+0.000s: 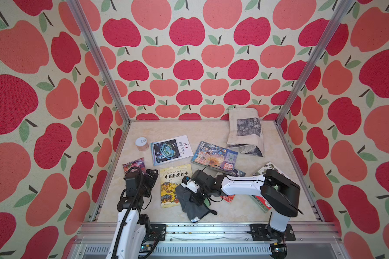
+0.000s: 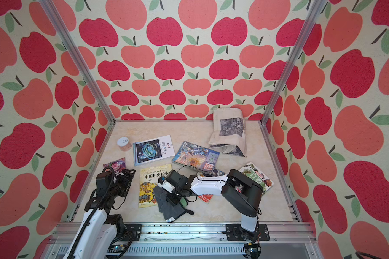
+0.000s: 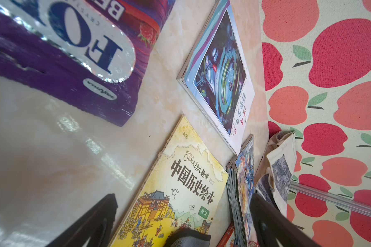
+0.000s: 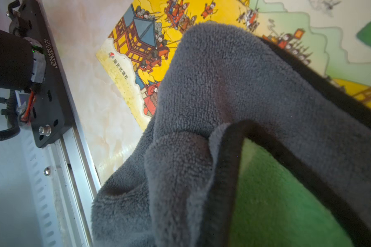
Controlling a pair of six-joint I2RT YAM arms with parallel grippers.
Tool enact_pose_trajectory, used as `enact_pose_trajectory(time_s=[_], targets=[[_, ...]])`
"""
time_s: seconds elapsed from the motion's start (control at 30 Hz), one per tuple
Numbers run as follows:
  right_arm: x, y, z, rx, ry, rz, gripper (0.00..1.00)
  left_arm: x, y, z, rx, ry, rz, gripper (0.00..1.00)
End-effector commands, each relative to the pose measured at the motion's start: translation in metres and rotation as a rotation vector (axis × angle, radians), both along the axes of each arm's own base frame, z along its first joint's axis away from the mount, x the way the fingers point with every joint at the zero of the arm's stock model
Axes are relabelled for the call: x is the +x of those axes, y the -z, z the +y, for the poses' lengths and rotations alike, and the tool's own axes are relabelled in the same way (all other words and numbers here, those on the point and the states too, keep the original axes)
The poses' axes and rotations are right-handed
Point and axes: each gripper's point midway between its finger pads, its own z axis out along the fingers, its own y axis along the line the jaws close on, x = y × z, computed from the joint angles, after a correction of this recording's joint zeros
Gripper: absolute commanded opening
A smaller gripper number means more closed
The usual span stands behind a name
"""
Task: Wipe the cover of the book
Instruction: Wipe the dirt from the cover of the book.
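1. The yellow Chinese history picture book lay flat and closed, cover up, on the marble-patterned table, near the front and between the two arms
2. The right gripper was clenched on the grey cloth and pressed down at the book's near right corner; in the right wrist view the bunched folds hid its fingers
3. The cloth (green on its underside, with a black hem) overlapped that corner of the cover in both top views, and the rest of it trailed over the table toward the front rail
4. The left gripper stood with its fingers spread wide and nothing between them, just beside the book's left edge; it did not touch the table
5. A purple snack packet lay just behind the left gripper, and a small white-lidded can stood farther back by the left wall
6. Behind the picture book lay a white-and-blue science-fiction book and a blue illustrated magazine, well apart from the cloth
7. A canvas tote bag leaned against the back wall
8. A red book showed partly under the right arm, and a green nature book lay behind that arm's elbow
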Motion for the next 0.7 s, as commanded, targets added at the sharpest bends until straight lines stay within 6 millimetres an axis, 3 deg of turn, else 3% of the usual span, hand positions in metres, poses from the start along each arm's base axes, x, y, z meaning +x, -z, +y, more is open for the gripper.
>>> enact_pose_trajectory(time_s=[0.0, 0.1, 0.17, 0.3, 0.67], targets=[[0.001, 0.024, -0.034, -0.131, 0.056, -0.002, 0.00, 0.005, -0.005, -0.001, 0.010, 0.014, -0.024, 0.99], [0.006, 0.021, -0.030, -0.118, 0.064, -0.017, 0.00, 0.005, -0.003, -0.002, 0.019, 0.019, -0.014, 0.99], [0.011, 0.019, -0.024, -0.106, 0.063, -0.027, 0.00, 0.010, -0.015, -0.003, 0.023, 0.023, -0.040, 0.99], [0.030, 0.018, -0.011, -0.101, 0.076, -0.036, 0.00, 0.008, -0.017, -0.005, 0.034, 0.032, -0.037, 0.99], [0.122, 0.016, 0.008, -0.056, 0.210, -0.016, 0.00, 0.002, -0.020, -0.008, 0.040, 0.045, -0.036, 0.99]])
